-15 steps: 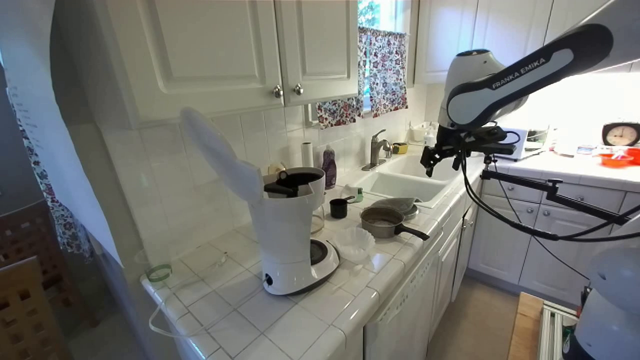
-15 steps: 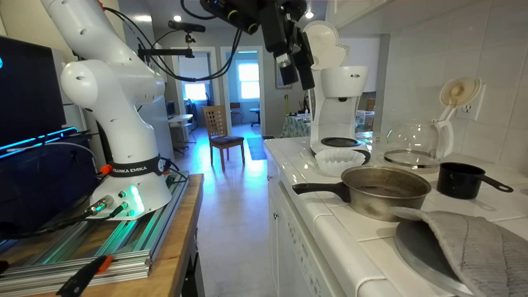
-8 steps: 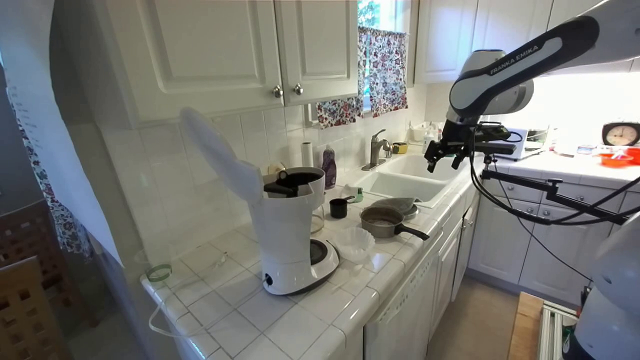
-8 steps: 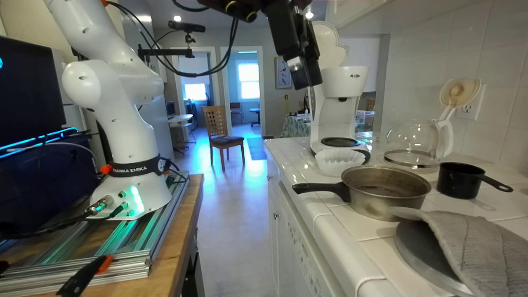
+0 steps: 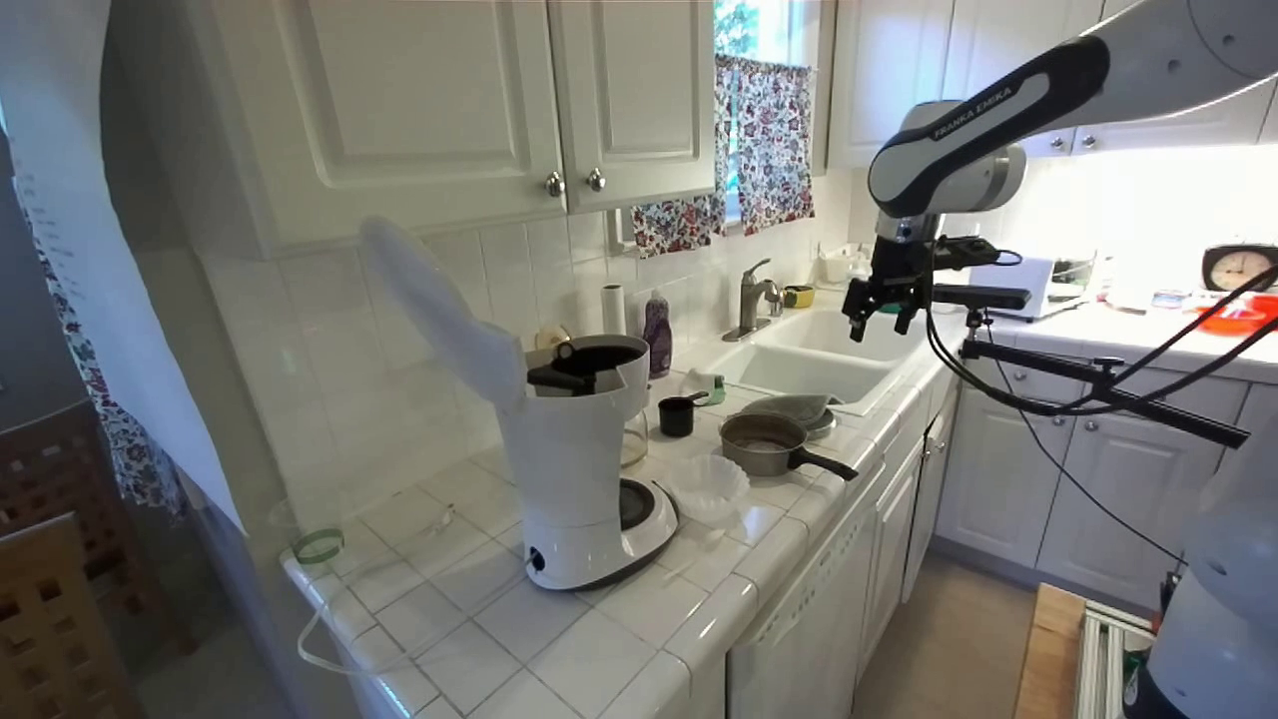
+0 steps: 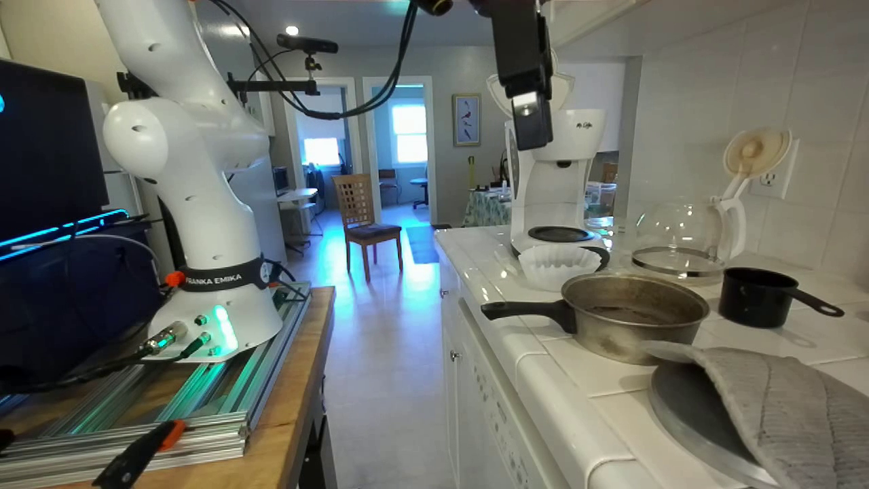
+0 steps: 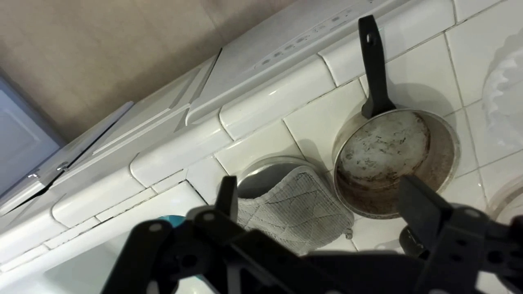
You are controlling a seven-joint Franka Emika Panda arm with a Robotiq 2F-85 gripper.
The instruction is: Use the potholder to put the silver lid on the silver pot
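Observation:
The silver pot [image 7: 388, 153] stands uncovered on the counter and shows in both exterior views [image 5: 761, 444] [image 6: 631, 319]. Its dark handle points to the counter's front edge. The silver lid [image 7: 261, 179] lies flat beside the pot, partly hidden under the grey potholder [image 7: 294, 208]. In an exterior view, the lid [image 6: 689, 407] is partly covered by the potholder [image 6: 794, 401]. My gripper [image 7: 322, 194] is open and empty, pointing down above the potholder, with its fingers spread wide. It hangs well above the counter in both exterior views [image 5: 879, 328] [image 6: 533, 132].
A white coffee maker [image 5: 569, 479] with raised lid, a paper filter [image 6: 557, 265], a glass carafe [image 6: 682, 234] and a black cup [image 6: 753, 297] stand near the pot. The sink [image 5: 814, 364] lies beyond the potholder. The counter's front edge [image 6: 563, 394] runs close to the pot.
My gripper has moved right in one exterior view and turned to point more straight down. The arm's links have shifted. The pot, lid and potholder have not moved.

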